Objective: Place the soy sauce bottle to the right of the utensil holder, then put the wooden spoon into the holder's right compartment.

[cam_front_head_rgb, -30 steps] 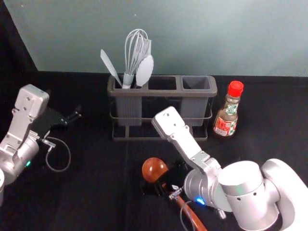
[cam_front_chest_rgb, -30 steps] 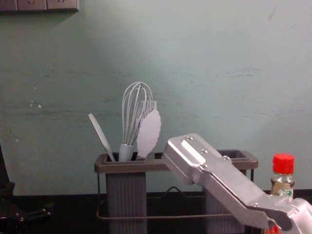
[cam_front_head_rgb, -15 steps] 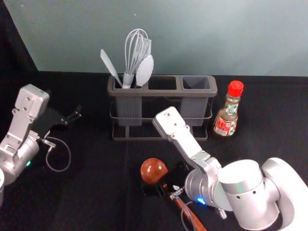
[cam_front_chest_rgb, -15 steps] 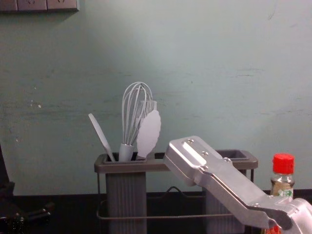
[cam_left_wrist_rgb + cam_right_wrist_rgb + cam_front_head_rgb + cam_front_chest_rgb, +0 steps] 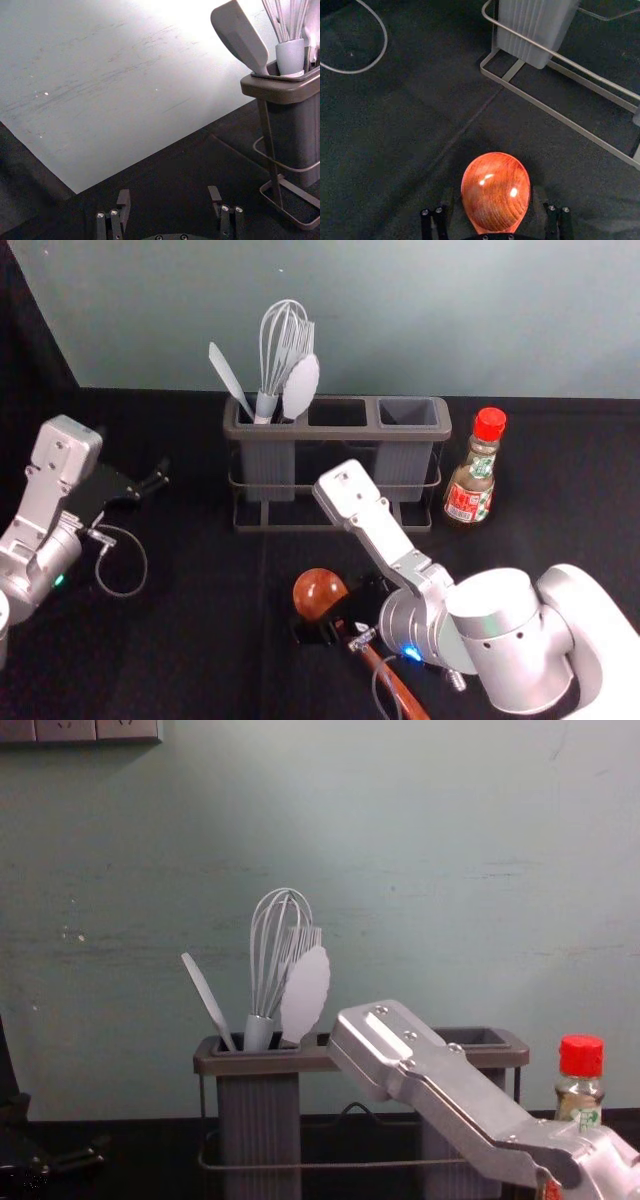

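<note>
One wooden spoon (image 5: 320, 594) is lying on the surface (image 5: 190, 650), head view; soy sauce bottle (image 5: 470, 482) is standing right of utensil holder (image 5: 340, 433). Left wrist: left gripper (image 5: 169, 194) is idling, fingers spread. Right wrist: right gripper (image 5: 493, 194) is straddling spoon bowl (image 5: 495, 187), fingers spread; likely light, stiff, slippery, neck (image 5: 496, 228) suiting a hold. Chest: whisk (image 5: 270, 960) is standing left, right arm (image 5: 470, 1105) blocking holder's front.

Off the head view's bottom edge ran the wooden spoon (image 5: 401, 697); the right arm (image 5: 455, 1092) masked the soy sauce bottle's (image 5: 581, 1057) lower part in the chest view!
</note>
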`<state>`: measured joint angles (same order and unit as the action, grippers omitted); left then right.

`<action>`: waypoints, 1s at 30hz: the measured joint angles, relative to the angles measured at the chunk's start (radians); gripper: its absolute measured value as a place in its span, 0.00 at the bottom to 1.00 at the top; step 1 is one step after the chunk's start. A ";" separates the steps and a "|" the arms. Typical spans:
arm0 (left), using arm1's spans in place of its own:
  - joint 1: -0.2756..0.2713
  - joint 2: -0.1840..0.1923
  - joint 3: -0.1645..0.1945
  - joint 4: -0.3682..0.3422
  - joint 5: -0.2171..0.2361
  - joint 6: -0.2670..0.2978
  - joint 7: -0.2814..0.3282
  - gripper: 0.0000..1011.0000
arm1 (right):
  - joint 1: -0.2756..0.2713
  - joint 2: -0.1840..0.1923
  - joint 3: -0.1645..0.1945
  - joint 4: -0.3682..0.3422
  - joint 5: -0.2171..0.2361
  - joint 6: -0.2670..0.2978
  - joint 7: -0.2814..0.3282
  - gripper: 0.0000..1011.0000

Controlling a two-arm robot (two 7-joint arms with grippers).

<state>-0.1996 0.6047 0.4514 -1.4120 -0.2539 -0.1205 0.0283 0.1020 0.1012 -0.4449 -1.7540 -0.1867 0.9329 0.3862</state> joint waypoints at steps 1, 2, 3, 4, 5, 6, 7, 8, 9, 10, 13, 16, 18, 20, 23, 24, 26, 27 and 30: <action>0.000 0.000 0.000 0.000 0.000 0.000 0.000 1.00 | 0.001 -0.003 0.000 0.002 -0.003 0.000 0.001 0.99; 0.000 0.000 0.000 0.000 0.000 0.000 0.000 1.00 | 0.002 -0.004 0.001 0.004 -0.005 0.000 0.002 0.99; 0.000 0.000 0.000 0.000 0.000 0.000 0.000 1.00 | 0.003 -0.005 0.001 0.005 -0.007 0.000 0.003 0.99; 0.000 0.000 0.000 0.000 0.000 0.000 0.000 1.00 | 0.003 -0.008 0.002 0.007 -0.010 0.000 0.006 0.99; 0.000 0.000 0.000 0.000 0.000 0.000 0.000 1.00 | 0.004 -0.009 0.002 0.008 -0.011 -0.001 0.006 0.99; 0.000 0.000 0.000 0.000 0.000 0.000 0.000 1.00 | 0.004 -0.011 0.003 0.009 -0.013 -0.001 0.007 0.99; 0.000 0.000 0.000 0.000 0.000 0.000 0.000 1.00 | 0.005 -0.013 0.005 0.011 -0.016 -0.001 0.008 0.99; 0.000 0.000 0.000 0.000 0.000 0.000 0.000 1.00 | 0.005 -0.014 0.005 0.011 -0.017 -0.001 0.009 0.99; 0.000 0.000 0.000 0.000 0.000 0.000 0.000 1.00 | 0.005 -0.015 0.006 0.012 -0.019 -0.002 0.010 0.99; 0.000 0.000 0.000 0.000 0.000 0.000 0.000 1.00 | 0.006 -0.016 0.006 0.013 -0.021 -0.002 0.011 0.99; 0.000 0.000 0.000 0.000 0.000 0.000 0.000 1.00 | 0.008 -0.019 0.009 0.018 -0.026 -0.002 0.016 0.99; 0.000 0.000 0.000 0.000 0.000 0.000 0.000 1.00 | 0.009 -0.023 0.011 0.022 -0.033 -0.002 0.019 0.99; 0.000 0.000 0.000 0.000 0.000 0.000 0.000 1.00 | 0.009 -0.024 0.012 0.023 -0.036 -0.002 0.021 0.99; 0.000 0.000 0.000 0.000 0.000 0.000 0.000 1.00 | 0.008 -0.026 0.015 0.024 -0.040 -0.002 0.023 0.99; 0.000 0.000 0.000 0.000 0.000 0.000 0.000 1.00 | 0.008 -0.029 0.018 0.026 -0.047 -0.003 0.027 0.96; 0.000 0.000 0.000 0.000 0.000 0.000 0.000 1.00 | 0.008 -0.030 0.019 0.026 -0.048 -0.004 0.029 0.95; 0.000 0.000 0.000 0.000 0.000 0.000 0.000 1.00 | 0.008 -0.031 0.021 0.027 -0.053 -0.004 0.032 0.90; 0.000 0.000 0.000 0.000 0.000 0.000 0.000 1.00 | 0.007 -0.032 0.021 0.027 -0.054 -0.005 0.033 0.88; 0.000 0.000 0.000 0.000 0.000 0.000 0.000 1.00 | 0.006 -0.035 0.024 0.028 -0.059 -0.007 0.039 0.83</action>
<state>-0.1995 0.6047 0.4514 -1.4120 -0.2539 -0.1205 0.0283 0.1082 0.0664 -0.4208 -1.7264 -0.2457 0.9263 0.4250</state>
